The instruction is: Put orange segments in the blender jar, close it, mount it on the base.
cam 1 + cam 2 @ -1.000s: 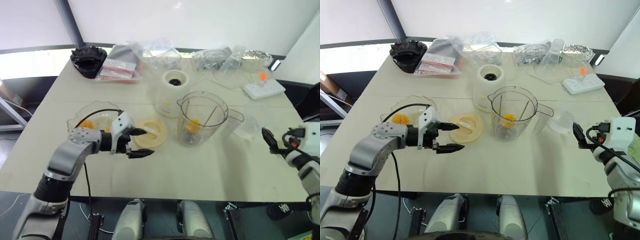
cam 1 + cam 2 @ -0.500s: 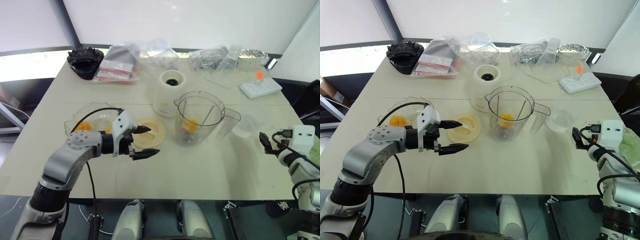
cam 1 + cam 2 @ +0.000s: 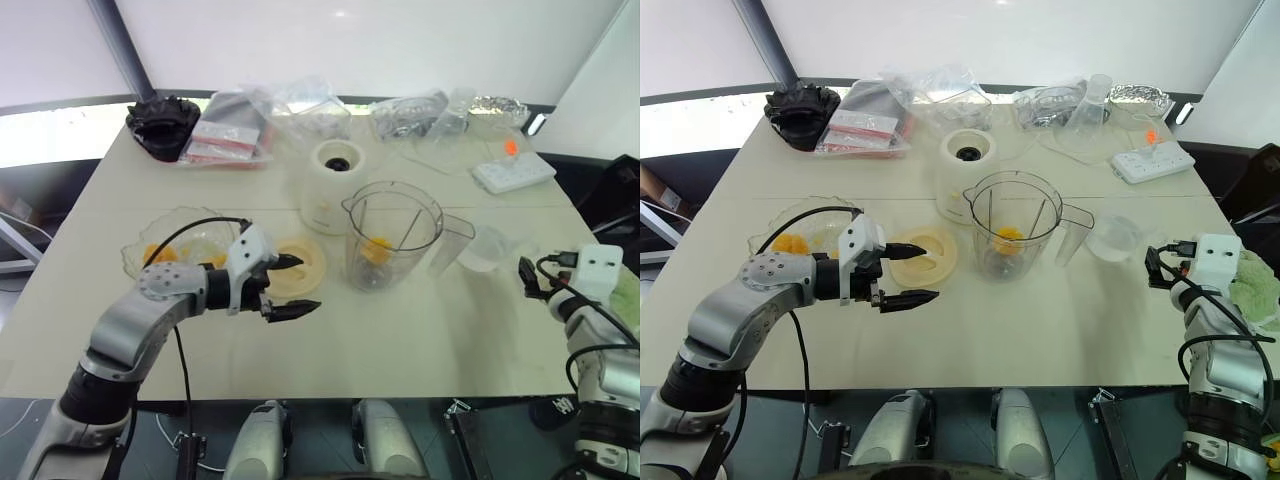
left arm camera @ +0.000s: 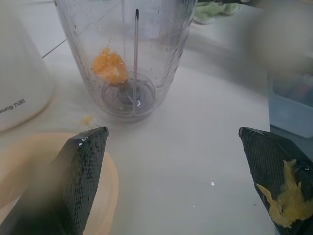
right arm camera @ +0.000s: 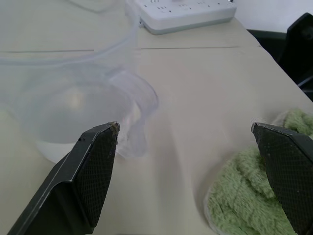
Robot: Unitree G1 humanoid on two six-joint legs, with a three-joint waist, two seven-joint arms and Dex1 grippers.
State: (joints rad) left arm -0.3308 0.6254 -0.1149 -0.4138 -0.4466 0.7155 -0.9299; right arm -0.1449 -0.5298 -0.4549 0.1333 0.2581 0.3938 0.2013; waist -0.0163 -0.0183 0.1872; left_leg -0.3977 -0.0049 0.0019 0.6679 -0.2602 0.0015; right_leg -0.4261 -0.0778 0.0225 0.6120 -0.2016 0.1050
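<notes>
From the head: the clear ribbed blender jar [image 3: 1015, 225] stands mid-counter [image 3: 1040, 320], the rounded cream base [image 3: 962, 175] just behind.

Left wrist: textured black fingers [image 4: 83, 171] spread wide, jar ahead, orange segment [image 4: 110, 66] inside.

Right wrist: fingers [image 5: 95, 164] apart, empty.

One blender jar [image 3: 1012, 225], one base [image 3: 965, 170], one cream lid [image 3: 924, 255], one power strip [image 3: 1151, 160], two pincers, left [image 3: 908, 272] and right [image 3: 1152, 268].

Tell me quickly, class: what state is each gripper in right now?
Left gripper: open, holding nothing, with fruit pulp stuck on one finger.
Right gripper: open, holding nothing.
</notes>
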